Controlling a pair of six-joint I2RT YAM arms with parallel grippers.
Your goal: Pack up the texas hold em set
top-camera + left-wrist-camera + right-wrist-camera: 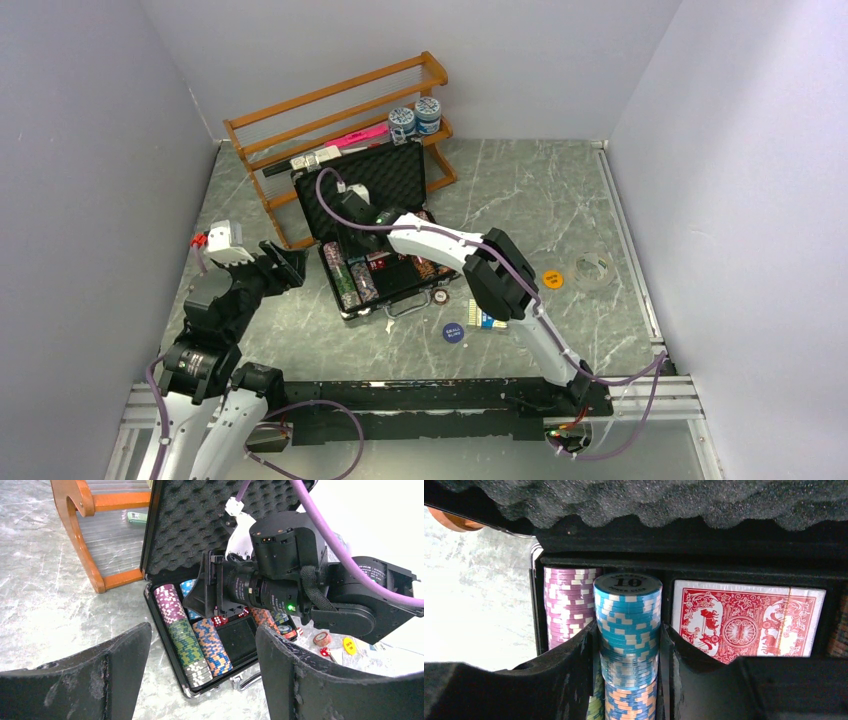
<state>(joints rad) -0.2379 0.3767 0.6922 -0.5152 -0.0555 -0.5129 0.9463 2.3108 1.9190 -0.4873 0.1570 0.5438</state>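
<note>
The black briefcase [385, 180] lies open, its foam lid leaning back against the rack. Rows of poker chips [187, 640], red dice [220, 621] and a red card deck [746, 622] lie in its tray. My right gripper [352, 215] reaches into the tray's far left part. There it is shut on a row of light blue chips [628, 610], between a purple row [569, 605] and the red deck. My left gripper [290, 265] hovers open and empty just left of the case; in its wrist view [202, 630] it faces the case's front corner.
On the table right of the case lie a blue disc [453, 332], an orange disc [553, 278], a pack of pale sticks with a blue label, a loose chip [322, 638] and a red die [325, 651]. The orange rack [330, 110] holds blue-and-white jars [415, 118]. A clear round thing [594, 270] lies far right.
</note>
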